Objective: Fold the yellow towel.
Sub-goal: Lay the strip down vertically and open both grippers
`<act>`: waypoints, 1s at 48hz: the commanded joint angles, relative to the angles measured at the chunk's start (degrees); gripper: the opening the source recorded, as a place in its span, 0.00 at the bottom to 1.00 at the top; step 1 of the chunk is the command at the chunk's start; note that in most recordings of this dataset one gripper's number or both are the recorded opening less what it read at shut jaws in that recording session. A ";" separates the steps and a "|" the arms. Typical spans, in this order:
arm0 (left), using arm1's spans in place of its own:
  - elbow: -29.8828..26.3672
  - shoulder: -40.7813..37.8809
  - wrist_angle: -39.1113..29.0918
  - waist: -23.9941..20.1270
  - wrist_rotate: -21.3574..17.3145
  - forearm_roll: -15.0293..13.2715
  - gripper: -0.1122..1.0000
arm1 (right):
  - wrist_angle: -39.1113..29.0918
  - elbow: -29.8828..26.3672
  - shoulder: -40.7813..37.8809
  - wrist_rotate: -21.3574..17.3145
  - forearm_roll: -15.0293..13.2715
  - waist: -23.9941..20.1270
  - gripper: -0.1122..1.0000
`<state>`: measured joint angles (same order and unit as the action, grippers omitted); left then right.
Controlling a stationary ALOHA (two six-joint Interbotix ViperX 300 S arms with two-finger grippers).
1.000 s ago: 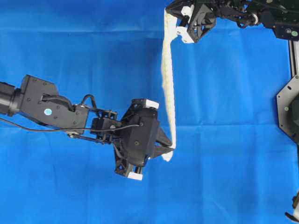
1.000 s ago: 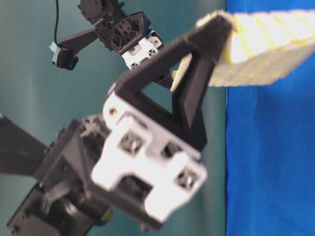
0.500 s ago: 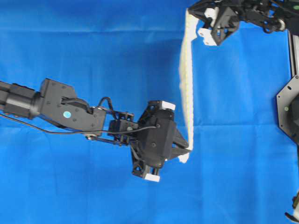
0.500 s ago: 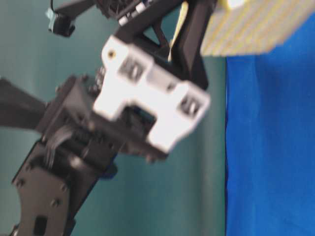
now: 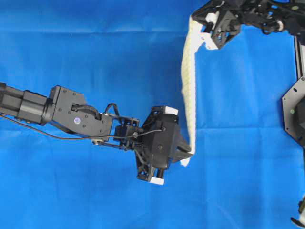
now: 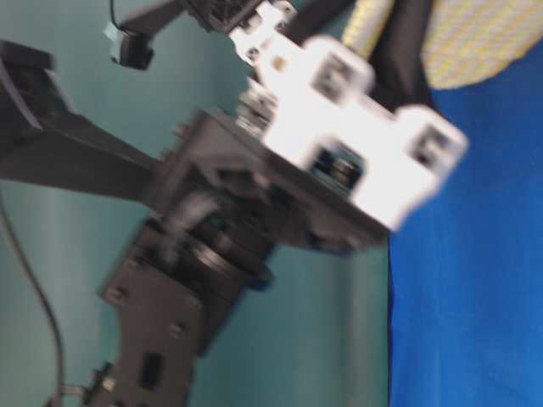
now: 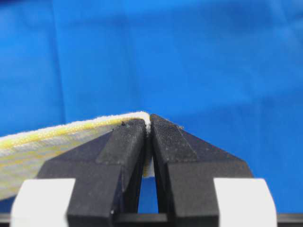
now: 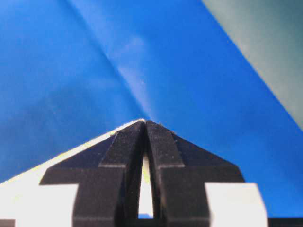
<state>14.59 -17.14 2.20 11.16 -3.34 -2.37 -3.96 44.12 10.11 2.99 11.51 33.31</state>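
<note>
Holding the yellow towel [image 5: 188, 86] taut between them, the two arms carry it in the air above the blue background cloth [image 5: 86, 52] that covers the bench. On the left, the left end effector [image 5: 187, 153] reaches in from the left edge of the bench and pinches the towel's nearer end; the left wrist view shows its jaws pressed almost together with the cloth's corner caught at the very tips, the yellow-edged fabric trailing off to one side. The towel runs as a narrow strip from that grip toward the far edge of the bench, seen nearly edge-on from overhead, which suggests it hangs as a vertical sheet rather than lying flat. At the far end the right end effector [image 5: 202, 29] grips the other corner; its wrist view likewise shows the jaws closed to a sliver, with pale cloth between and below them. Gripping by the tips probably leaves the rest of the cloth free to drape. Stretching it by two corners likely serves to straighten the edge so that the cloth can be laid down evenly before a fold. The table-level view is too blurred to add much beyond a checked patch of towel at the top.
</note>
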 commanded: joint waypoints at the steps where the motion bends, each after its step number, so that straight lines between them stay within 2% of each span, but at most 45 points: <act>1: 0.97 2.46 0.88 1.23 1.58 -0.09 0.12 | 1.41 -3.16 -1.93 0.18 -0.09 -0.44 0.12; 16: 8.17 6.06 1.32 2.72 7.29 -0.18 0.12 | 2.72 -11.43 -11.51 0.44 -0.09 -3.96 0.12; 25: 12.22 8.00 2.99 3.52 10.46 -0.09 0.12 | 2.72 -14.68 -14.50 0.44 -0.44 -5.54 0.12; 33: 14.50 9.14 3.60 3.87 10.99 -0.09 0.12 | 2.81 -16.08 -15.38 0.44 -0.53 -6.50 0.12; 48: 14.68 9.14 3.69 3.25 11.16 -0.18 0.12 | 2.46 -16.70 -16.08 0.53 -0.70 -7.21 0.12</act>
<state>29.79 -9.93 5.36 13.80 7.73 -2.46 -1.93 29.09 -6.59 3.43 11.16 26.02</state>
